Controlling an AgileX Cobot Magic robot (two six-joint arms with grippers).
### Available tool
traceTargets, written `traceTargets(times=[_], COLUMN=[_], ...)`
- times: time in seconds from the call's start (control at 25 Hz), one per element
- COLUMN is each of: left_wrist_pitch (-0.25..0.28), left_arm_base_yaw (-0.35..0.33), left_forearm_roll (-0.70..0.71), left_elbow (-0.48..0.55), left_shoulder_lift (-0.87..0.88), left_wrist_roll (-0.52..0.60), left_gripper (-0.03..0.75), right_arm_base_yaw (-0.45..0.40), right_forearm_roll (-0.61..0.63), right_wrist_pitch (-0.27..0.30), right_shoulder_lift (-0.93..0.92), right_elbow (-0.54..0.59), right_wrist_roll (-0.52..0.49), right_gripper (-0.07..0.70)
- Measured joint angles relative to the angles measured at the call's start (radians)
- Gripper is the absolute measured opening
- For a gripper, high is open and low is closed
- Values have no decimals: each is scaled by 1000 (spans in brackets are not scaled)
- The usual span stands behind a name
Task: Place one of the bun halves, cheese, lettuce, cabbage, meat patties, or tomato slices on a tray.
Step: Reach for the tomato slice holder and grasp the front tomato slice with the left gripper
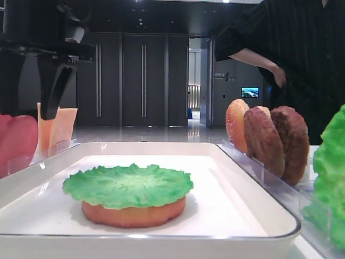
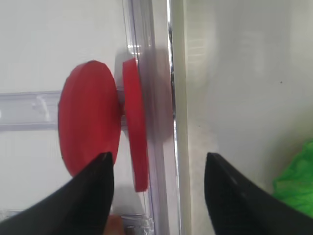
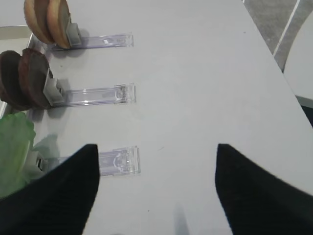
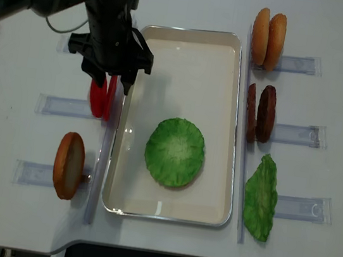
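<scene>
My left gripper hangs over the tomato slices, jaws spread wide and holding nothing. The two slices stand on edge in their clear holder, hard against the tray's left rim. On the tray a lettuce leaf already lies on a bun half.

What worries me is how close the slices sit to each other: if I drop straight down, the fingers may straddle both and lift two, or knock the outer one off the holder. The inner finger also has little room beside the rim and could catch it and shove the tray. The right gripper is open too, parked over bare table near the lettuce holder, out of the way.
</scene>
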Motion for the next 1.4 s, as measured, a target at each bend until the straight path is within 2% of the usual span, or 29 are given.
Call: traceTargets(times=[1.12,1.2,1.4], left_wrist_pitch=[-11,-11,-5], left_arm_base_yaw=[0,0,0], left_forearm_roll=[44,44,56], left_elbow=[0,0,-1], left_shoulder_lift=[69,72,72], left_wrist_roll=[12,14,14], left_gripper=[450,433,309], right_arm_base_yaw=[0,0,0], right_forearm_roll=[0,0,0], right_wrist_pitch=[0,0,0], right_shoulder_lift=[0,0,0], right_elbow=[0,0,0], right_wrist_roll=[0,0,0], right_gripper=[479,479,479])
